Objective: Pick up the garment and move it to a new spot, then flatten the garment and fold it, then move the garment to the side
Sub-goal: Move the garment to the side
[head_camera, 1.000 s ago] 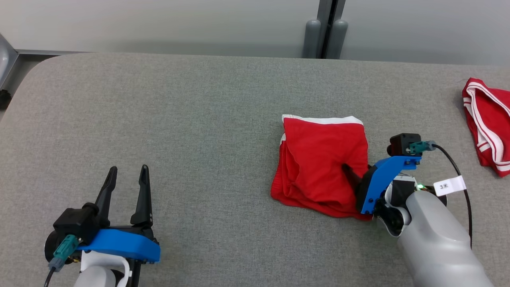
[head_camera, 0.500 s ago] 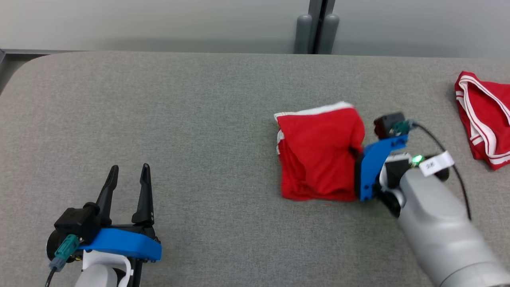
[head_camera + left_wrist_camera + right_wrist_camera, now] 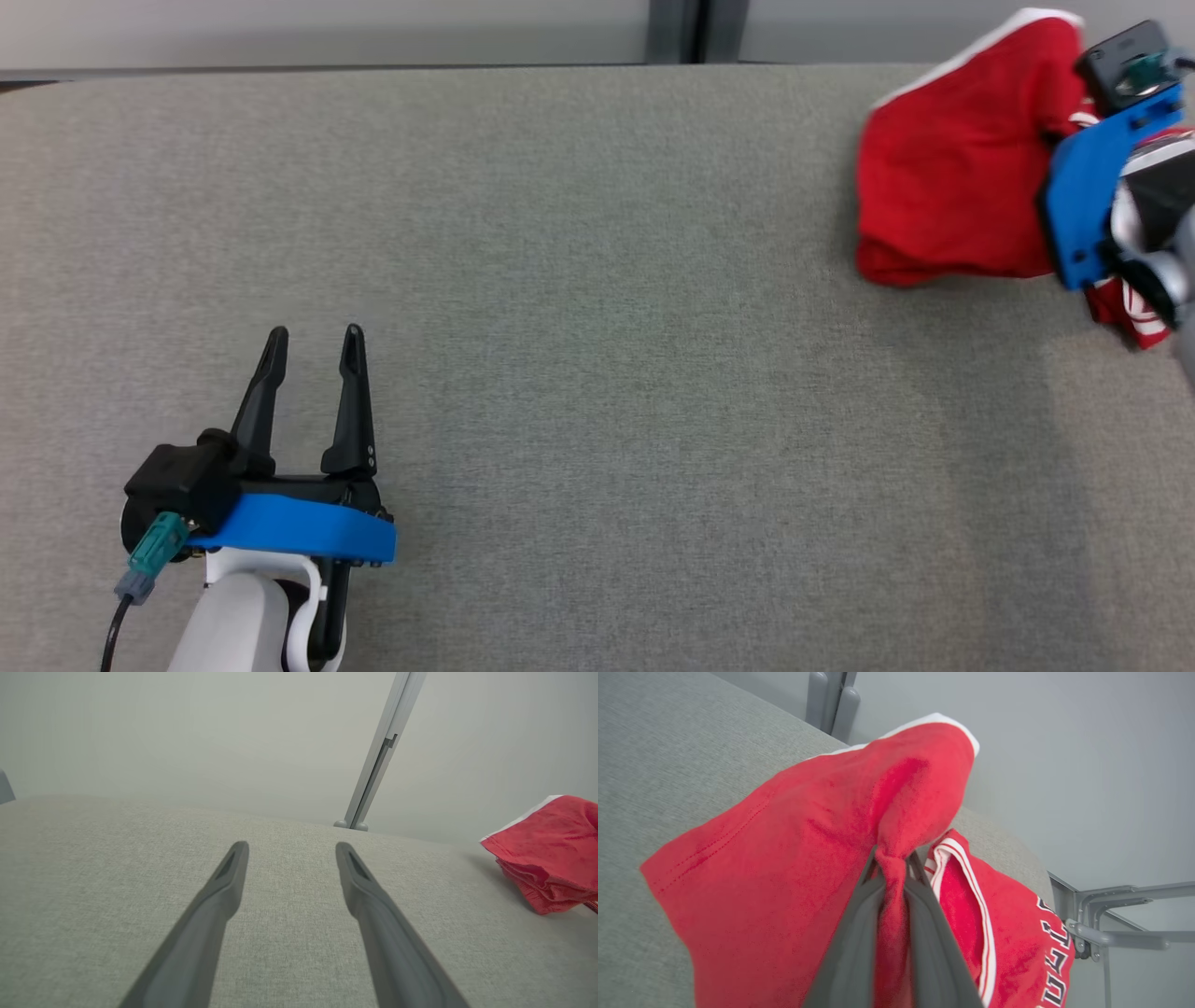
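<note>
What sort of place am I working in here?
Probably a lab or test cell, not a home: a grey fabric-topped table, plain pale partition panels joined by a metal post behind it, and a bare metal frame past the table's end. The folded red garment looks like practice material.

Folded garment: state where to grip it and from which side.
Grip the garment at its right edge, coming from the robot's right with the fingers low along the table. There the stacked layers gather into one ridge narrow enough to pinch, as the right tool, shut on that bunch, shows.
</note>
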